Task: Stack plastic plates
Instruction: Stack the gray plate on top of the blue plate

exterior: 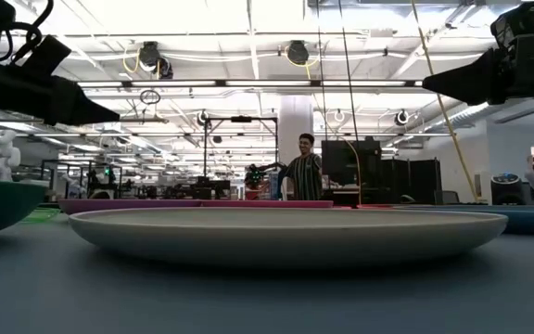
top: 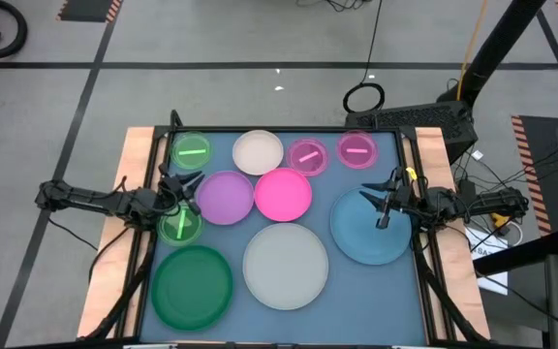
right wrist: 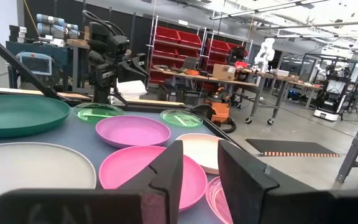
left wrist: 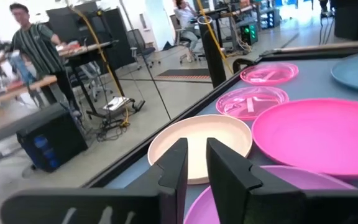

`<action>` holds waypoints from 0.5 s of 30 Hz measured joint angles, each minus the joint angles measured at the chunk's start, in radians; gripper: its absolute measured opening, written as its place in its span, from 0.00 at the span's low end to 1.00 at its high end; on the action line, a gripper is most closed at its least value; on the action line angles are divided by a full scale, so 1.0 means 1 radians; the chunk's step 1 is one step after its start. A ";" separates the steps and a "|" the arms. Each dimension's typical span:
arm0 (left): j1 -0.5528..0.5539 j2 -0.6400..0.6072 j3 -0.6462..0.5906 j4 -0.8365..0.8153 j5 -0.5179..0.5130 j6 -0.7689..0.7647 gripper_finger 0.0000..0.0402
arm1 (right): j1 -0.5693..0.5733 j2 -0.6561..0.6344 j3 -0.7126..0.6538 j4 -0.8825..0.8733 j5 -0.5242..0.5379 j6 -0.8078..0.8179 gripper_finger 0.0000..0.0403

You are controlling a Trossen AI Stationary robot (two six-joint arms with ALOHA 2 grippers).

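Nearest on the blue counter (top: pixel 356 296), three large plates lie in a row, none stacked: a dark green plate (top: pixel 193 285), a white plate (top: pixel 286 265) and a blue plate (top: pixel 361 237).

My right tool (top: pixel 378 206) hangs over the blue plate's far edge, released, its fingers (right wrist: pixel 166 171) parted with nothing between them.

In the middle row a purple plate (top: pixel 225 197) and a hot pink plate (top: pixel 283 193) touch side by side, with a small clear green plate (top: pixel 180 227) at the counter's left edge.

My left tool (top: pixel 188 190) hovers just beside the purple plate, above that small green one. It too is released: its fingers (left wrist: pixel 176 165) stand a narrow gap apart and grip nothing.

Along the far edge sit a second small green plate (top: pixel 191 150), a medium white plate (top: pixel 258 152) and two small clear pink plates (top: pixel 307 156) (top: pixel 356 149), each lying flat on its own.

Beyond the counter, a person in a striped shirt (exterior: pixel 304 172) stands in the workshop.
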 joint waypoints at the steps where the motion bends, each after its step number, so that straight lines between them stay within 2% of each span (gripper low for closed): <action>1: 0.000 0.000 0.000 0.000 0.000 0.007 0.17 | 0.000 0.000 0.000 0.000 0.000 0.000 0.23; 12: 0.000 0.000 0.000 0.000 0.000 -0.039 0.17 | 0.000 0.000 0.000 0.000 0.000 0.003 0.23; 15: 0.000 0.000 0.000 0.001 0.000 -0.153 0.17 | 0.000 0.000 0.000 0.006 -0.003 0.156 0.23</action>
